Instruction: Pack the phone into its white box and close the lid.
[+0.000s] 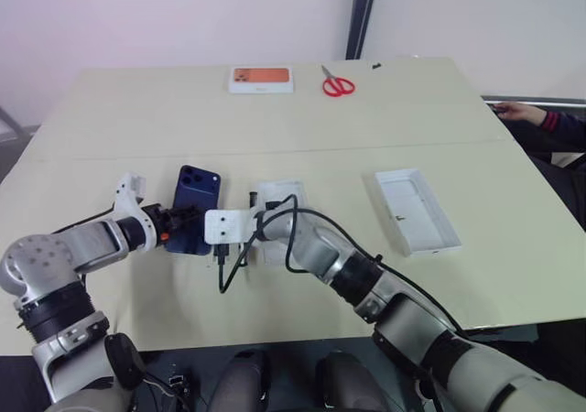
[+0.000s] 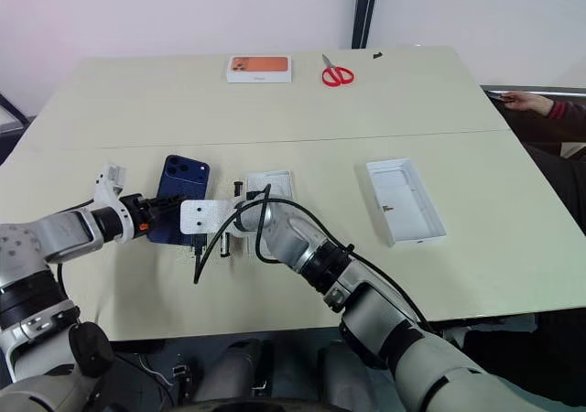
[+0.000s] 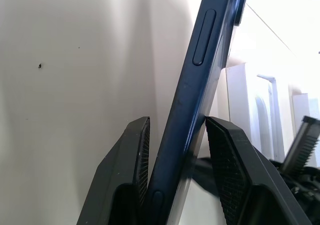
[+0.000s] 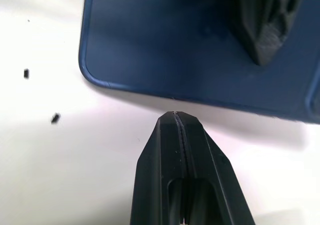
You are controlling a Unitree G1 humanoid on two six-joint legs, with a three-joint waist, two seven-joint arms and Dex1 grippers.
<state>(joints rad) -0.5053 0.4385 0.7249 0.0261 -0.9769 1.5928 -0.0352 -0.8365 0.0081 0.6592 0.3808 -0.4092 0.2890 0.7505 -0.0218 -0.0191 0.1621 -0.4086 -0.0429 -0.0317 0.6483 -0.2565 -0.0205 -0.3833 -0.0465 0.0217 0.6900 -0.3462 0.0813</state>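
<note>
The left gripper (image 1: 174,222) has its fingers either side of the phone's (image 1: 194,209) edge, not yet closed on it as it sits tilted up off the table (image 1: 110,137). Just to its right, the right gripper (image 4: 175,116) is clenched empty, tips at the phone's lower edge. Further right lies a white box (image 1: 414,211), well apart. The phone isn't gripped yet; next comes closing the left gripper on it.

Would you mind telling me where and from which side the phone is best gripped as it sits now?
Grip the phone across its thin body near the lower end, coming from the robot's left. It is tilted up off the table, so both flat faces are exposed; the left gripper already straddles it there, while the shut right gripper props its edge.
</note>
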